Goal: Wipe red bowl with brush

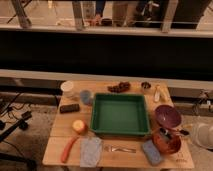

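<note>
Wood table stands in front of a long dark wall, with a pale floor and rails up behind it.

The gripper looks like the pale, blurry shape just off the right side of the table, near the red bowl. I cannot tell if it is spread or pressed together.

The brush is held by the gripper over the red bowl. Its thin dark handle points right, toward the pale shape. The red bowl sits near the front right corner of the table.

Just behind the red bowl is the purple bowl, and the two look like they touch. Just left of the red bowl, at the front edge, lies a blue-grey sponge.

A big green tray fills the middle of the table. In front of it lies a silver fork, and next to the fork a grey cloth. Left of the cloth is a long orange thing, and behind that a round yellow thing.

A dark block, a small blue cup and a white cup sit at the back left. Along the back edge are a brown lump, a small dark cup and a white bottle.
</note>
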`<state>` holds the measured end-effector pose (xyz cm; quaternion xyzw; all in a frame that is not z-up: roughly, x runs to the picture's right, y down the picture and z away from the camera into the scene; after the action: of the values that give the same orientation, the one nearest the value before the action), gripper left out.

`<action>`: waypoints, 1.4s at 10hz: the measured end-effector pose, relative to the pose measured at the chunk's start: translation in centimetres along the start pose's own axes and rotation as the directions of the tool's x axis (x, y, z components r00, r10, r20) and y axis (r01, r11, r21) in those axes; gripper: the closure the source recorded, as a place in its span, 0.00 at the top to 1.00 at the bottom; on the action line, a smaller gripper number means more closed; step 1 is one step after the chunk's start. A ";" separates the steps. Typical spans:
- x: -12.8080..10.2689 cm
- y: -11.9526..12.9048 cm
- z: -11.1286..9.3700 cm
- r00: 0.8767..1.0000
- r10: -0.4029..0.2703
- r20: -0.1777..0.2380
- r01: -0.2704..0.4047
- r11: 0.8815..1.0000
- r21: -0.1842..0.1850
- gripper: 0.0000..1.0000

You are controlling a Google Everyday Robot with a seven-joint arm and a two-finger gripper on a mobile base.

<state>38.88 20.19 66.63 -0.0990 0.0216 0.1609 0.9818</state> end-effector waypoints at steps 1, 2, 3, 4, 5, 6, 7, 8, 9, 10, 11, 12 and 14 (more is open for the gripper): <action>-0.4 0.0 -0.1 1.000 -0.002 0.009 0.002 1.000 -0.001 0.03; -0.6 0.1 -0.2 1.000 0.000 0.016 0.000 1.000 -0.002 0.03; -0.5 0.2 -0.4 1.000 -0.001 0.017 0.001 1.000 -0.001 0.03; -0.6 0.3 -0.5 1.000 -0.002 0.019 0.002 1.000 0.001 0.03; -0.7 0.3 -0.5 1.000 -0.005 0.021 0.005 1.000 0.001 0.03; -0.9 0.3 -0.5 1.000 -0.007 0.023 0.007 1.000 0.003 0.03; -0.9 0.4 -0.6 1.000 -0.008 0.023 0.008 1.000 0.006 0.03; -0.9 0.4 -0.6 1.000 -0.008 0.022 0.008 1.000 0.006 0.03; -0.9 0.4 -0.6 1.000 -0.011 0.021 0.010 1.000 0.007 0.03; -0.9 0.4 -0.5 1.000 -0.012 0.019 0.012 1.000 0.007 0.03; -0.8 0.5 -0.4 1.000 -0.011 0.016 0.011 1.000 0.005 0.03; -0.7 0.5 -0.3 1.000 -0.011 0.015 0.011 1.000 0.003 0.03; -0.7 0.4 -0.1 1.000 -0.008 0.013 0.008 1.000 -0.003 0.03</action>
<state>38.12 20.34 66.51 -0.0996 0.0144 0.1577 0.9823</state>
